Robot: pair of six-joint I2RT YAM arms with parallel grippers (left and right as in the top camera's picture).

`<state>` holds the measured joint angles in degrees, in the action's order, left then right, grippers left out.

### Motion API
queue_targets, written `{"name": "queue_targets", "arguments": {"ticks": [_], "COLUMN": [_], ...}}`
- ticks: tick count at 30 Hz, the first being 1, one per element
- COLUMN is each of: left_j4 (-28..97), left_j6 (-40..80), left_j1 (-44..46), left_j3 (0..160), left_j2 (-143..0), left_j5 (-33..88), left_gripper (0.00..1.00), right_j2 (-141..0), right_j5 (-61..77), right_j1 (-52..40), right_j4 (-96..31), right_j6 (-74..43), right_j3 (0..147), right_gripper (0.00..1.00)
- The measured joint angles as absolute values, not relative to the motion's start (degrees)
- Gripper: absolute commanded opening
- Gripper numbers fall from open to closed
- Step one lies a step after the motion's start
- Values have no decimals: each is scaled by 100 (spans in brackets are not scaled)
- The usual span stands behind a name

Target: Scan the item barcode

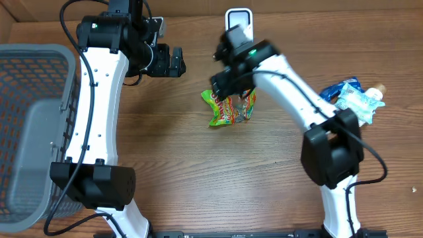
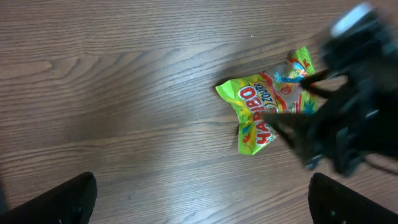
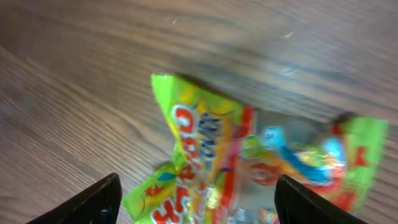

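Note:
The item is a crumpled green and red Haribo sweet bag (image 1: 221,114) lying on the wooden table near its middle. My right gripper (image 1: 232,92) hangs just above the bag's far end, open. In the right wrist view its two dark fingers stand wide apart with the bag (image 3: 249,162) beneath them, and the gripper (image 3: 199,202) touches nothing that I can see. My left gripper (image 1: 177,61) is open over bare table to the bag's upper left. Its wrist view shows the bag (image 2: 261,112) ahead and the blurred right gripper (image 2: 342,124) beside it. No barcode is legible.
A white scanner-like device (image 1: 238,16) stands at the far edge behind the right gripper. A grey mesh basket (image 1: 33,119) fills the left side. A blue packet (image 1: 347,96) and a small bottle (image 1: 375,94) lie at the right.

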<state>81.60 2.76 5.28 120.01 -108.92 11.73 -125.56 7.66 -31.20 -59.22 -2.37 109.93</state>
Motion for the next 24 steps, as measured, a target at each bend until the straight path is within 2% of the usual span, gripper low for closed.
{"name": "queue_targets", "arguments": {"ticks": [5,15,24], "left_j4": [8160,8160,8162], "left_j6": [276,276,276], "left_j1": [528,528,528], "left_j3": [12001,12001,12001], "left_j2": [-10892,-10892,-10892], "left_j5": [1173,1173,1173], "left_gripper": [100,100,100], "right_j2": [-12556,-12630,-13054], "right_j5": [226,-93,-314], "right_j1": [-3216,-3277,-3590], "right_j4": [-5612,-5551,-5546], "right_j6": [51,1070,1439], "right_j3": [10558,10291,10291], "right_gripper": [88,90,79]}}
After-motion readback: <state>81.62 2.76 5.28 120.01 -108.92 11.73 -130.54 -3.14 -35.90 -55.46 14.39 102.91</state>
